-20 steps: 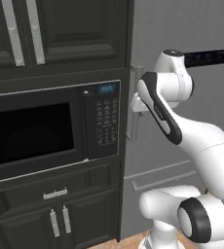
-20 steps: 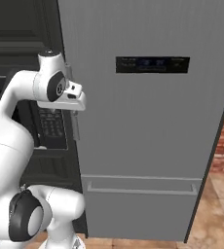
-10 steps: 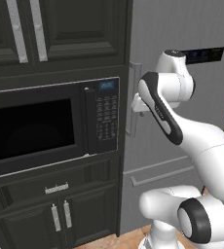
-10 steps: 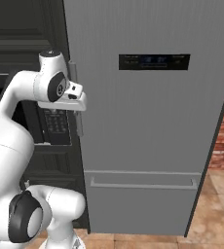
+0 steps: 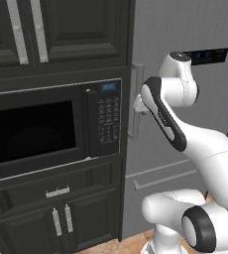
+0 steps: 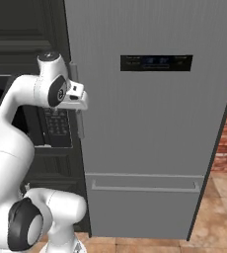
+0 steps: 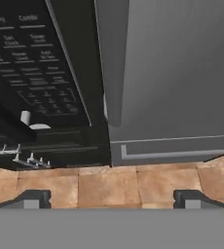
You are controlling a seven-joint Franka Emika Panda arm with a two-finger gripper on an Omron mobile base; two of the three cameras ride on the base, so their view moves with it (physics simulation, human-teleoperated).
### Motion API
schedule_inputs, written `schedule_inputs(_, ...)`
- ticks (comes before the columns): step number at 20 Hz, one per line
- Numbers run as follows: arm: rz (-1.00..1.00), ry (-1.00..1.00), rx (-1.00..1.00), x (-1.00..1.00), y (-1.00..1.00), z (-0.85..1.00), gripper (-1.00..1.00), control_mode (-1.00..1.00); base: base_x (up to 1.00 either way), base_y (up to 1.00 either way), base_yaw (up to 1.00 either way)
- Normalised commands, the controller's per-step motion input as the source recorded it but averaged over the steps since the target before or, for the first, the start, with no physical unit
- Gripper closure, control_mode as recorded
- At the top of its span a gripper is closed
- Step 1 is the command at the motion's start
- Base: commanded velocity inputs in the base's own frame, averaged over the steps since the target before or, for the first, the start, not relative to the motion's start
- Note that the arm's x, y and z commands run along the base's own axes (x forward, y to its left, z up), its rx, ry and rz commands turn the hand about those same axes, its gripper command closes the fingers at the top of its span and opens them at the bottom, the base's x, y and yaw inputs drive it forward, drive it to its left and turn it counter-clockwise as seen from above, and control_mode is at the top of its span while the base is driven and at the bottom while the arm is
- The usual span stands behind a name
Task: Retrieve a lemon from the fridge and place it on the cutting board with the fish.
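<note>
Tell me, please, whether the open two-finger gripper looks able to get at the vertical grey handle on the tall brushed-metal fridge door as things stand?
Probably yes. The gripper hangs open beside the vertical grey handle of the tall brushed-metal fridge, whose door is shut. Nothing stands between them, though the black microwave sits close alongside.

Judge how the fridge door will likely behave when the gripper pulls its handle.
The fridge door is tall, wide and shut, so it probably feels heavy and resists at first. Its handle is a slim smooth vertical bar, likely rigid but slippery. The open gripper sits beside it, not yet around it.
</note>
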Motion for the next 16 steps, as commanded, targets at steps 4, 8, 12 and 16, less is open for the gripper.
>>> schedule_inputs(4, 0.0, -0.11, 0.0, 0.16, 0.0, 0.0, -1.0, -1.0, 0.0, 0.0, 0.0)
schedule_inputs(8, 0.01, -0.04, 0.0, 0.41, 0.0, 0.0, -1.0, -1.0, 0.0, 0.0, 0.0)
schedule_inputs(12, 0.0, -0.04, 0.01, 0.49, 0.0, -0.02, -1.0, -1.0, 0.0, 0.0, 0.0)
schedule_inputs(16, 0.01, -0.02, 0.01, 0.6, 0.0, 0.0, -1.0, -1.0, 0.0, 0.0, 0.0)
